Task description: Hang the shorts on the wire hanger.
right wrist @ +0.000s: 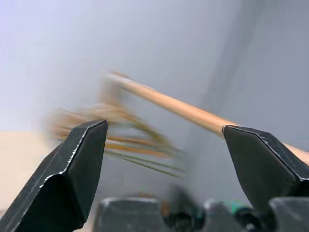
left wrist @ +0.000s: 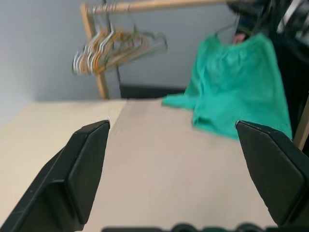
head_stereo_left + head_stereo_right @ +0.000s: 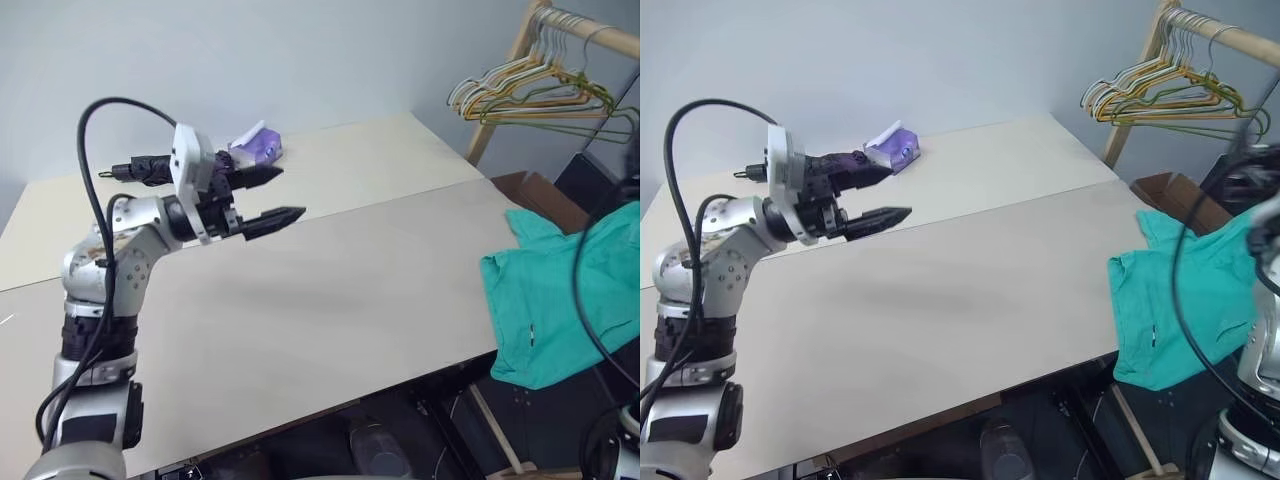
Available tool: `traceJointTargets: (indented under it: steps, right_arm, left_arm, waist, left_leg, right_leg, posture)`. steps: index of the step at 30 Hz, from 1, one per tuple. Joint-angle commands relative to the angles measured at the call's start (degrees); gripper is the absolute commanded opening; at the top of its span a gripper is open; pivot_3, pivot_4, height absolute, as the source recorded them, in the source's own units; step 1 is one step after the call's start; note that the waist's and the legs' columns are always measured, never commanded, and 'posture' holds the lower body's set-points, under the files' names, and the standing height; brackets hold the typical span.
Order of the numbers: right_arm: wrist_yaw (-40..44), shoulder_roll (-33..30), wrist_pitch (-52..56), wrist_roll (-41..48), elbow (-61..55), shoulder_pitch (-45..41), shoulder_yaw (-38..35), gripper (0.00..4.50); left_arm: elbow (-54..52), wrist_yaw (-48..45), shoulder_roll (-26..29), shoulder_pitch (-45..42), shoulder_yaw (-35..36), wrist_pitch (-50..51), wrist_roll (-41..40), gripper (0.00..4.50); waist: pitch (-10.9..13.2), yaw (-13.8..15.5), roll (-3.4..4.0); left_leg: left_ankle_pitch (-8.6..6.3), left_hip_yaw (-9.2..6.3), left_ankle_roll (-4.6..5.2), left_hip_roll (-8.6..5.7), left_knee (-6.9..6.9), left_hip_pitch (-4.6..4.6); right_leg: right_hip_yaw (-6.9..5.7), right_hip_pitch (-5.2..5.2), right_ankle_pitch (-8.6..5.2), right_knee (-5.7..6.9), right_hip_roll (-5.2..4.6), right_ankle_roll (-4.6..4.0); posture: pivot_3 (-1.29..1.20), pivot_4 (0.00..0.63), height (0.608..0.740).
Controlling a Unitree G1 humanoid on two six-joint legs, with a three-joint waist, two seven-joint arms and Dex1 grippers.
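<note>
The teal-green shorts [image 3: 555, 300] hang at the table's right edge, the lower part resting on the tabletop and the waistband [image 2: 234, 46] raised toward the rack. A thin grey wire [image 2: 223, 30] slants just above the waistband and looks like the wire hanger's top; cloth hides the rest. My left gripper [image 3: 290, 192] hovers open and empty over the table's left half, well away from the shorts. My right gripper [image 1: 164, 135] is open with nothing between its fingers. It points up at the wooden rail [image 1: 193, 113].
A wooden rack [image 3: 515, 60] at the back right carries a bunch of yellow, green and white hangers [image 3: 530, 92]. A purple and white pack [image 3: 258, 146] and a black object [image 3: 145, 170] lie at the table's [image 3: 330, 310] far side. A brown box [image 3: 540, 195] stands beyond the right edge.
</note>
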Motion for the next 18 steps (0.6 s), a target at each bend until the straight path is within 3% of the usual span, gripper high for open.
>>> traceJointTargets:
  steps: [1, 4, 9, 14, 18]
  right_arm:
    - [16.7, -2.0, -1.2, 7.8, 4.3, -5.0, 7.6, 4.45]
    - [30.1, -2.8, -0.6, 11.9, 11.4, -9.3, 13.4, 4.45]
    - [42.3, -2.8, -0.9, 12.5, 20.2, -14.9, 19.6, 4.45]
    - [45.7, -1.7, -2.4, 10.2, 23.9, -17.4, 22.8, 4.45]
    - [46.3, -1.7, -3.0, 9.9, 23.1, -16.5, 22.5, 4.45]
  left_arm:
    - [-5.4, 0.9, 3.5, 3.5, 3.0, -0.2, 0.3, 4.5]
    - [-9.8, 1.3, 6.4, 8.9, 5.1, -0.5, 0.4, 4.5]
    - [-14.8, 2.7, 9.3, 15.3, 9.0, -0.1, -0.5, 4.5]
    - [-17.6, 4.6, 9.6, 19.1, 10.6, -0.5, -0.3, 4.5]
    - [-18.2, 5.0, 9.7, 19.6, 10.3, -0.8, -0.3, 4.5]
  waist:
    - [0.0, 0.5, -0.07]
    - [0.1, 2.4, -0.22]
    - [0.3, 8.3, -0.38]
    - [0.3, 14.6, -0.41]
    - [0.3, 16.9, -0.42]
  left_leg:
    - [0.0, 0.02, 0.0, 0.0, -0.02, 0.0]
    - [-0.02, 0.09, 0.02, -0.01, -0.27, 0.01]
    - [-0.02, 0.08, 0.02, -0.02, -0.41, -0.14]
    - [-0.02, 0.16, 0.02, 0.0, -0.41, -0.15]
    - [0.0, 0.12, 0.0, 0.08, -0.4, -0.27]
  right_leg:
    - [0.03, 0.0, 0.0, -0.04, -0.01, 0.0]
    - [0.13, -0.08, 0.04, -0.18, -0.03, -0.06]
    - [0.03, -0.28, 0.24, -0.26, -0.06, -0.43]
    - [-0.13, -0.3, 0.25, -0.3, -0.1, -0.48]
    - [-0.43, -0.29, 0.33, -0.49, -0.1, -0.61]
  posture:
    - [-0.08, 0.078, 0.74]
    - [0.0, 0.073, 0.74]
    - [0.07, 0.065, 0.74]
    - [0.12, 0.059, 0.74]
    - [0.12, 0.052, 0.74]
